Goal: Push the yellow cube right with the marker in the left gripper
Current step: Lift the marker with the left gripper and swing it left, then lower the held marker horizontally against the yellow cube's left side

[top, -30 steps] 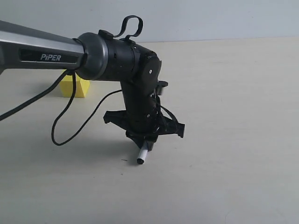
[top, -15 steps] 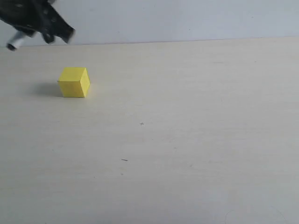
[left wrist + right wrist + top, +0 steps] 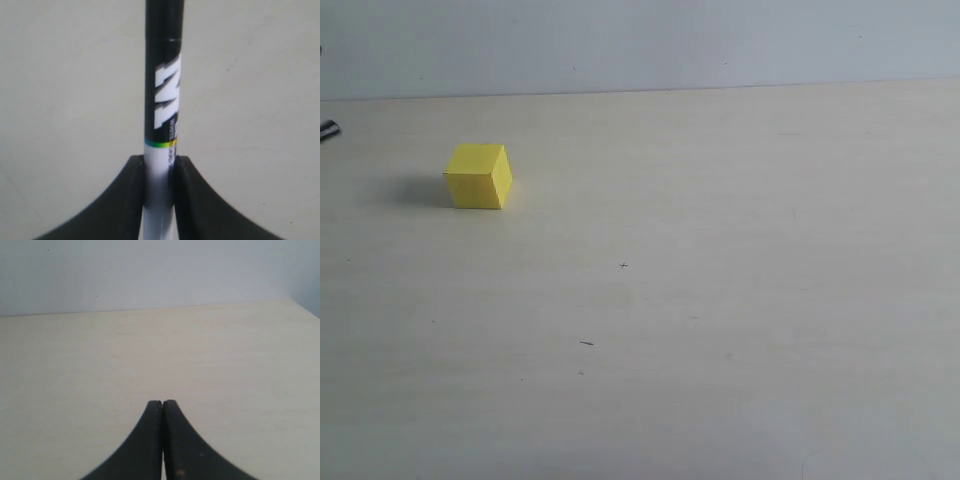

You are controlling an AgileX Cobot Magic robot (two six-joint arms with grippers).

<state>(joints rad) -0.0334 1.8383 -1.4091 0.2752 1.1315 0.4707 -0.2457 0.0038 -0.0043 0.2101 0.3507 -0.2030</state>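
The yellow cube (image 3: 478,177) sits on the pale table (image 3: 720,300) at the left, with nothing touching it. In the left wrist view my left gripper (image 3: 160,161) is shut on the marker (image 3: 163,100); its white barrel lies between the black fingers (image 3: 125,200) and its black, printed part sticks out over bare table. In the exterior view only a small dark sliver (image 3: 326,129) shows at the left edge, left of the cube and apart from it; I cannot tell if it is marker or claw. My right gripper (image 3: 162,403) is shut with nothing in it.
A pale wall (image 3: 670,40) rises behind the table's far edge. A few tiny dark specks (image 3: 586,343) mark the tabletop. The right wrist view has only bare table and the wall beyond.
The left arm with the marker has swung from the middle of the table up and off to the left, almost out of the exterior view. The cube has not moved.
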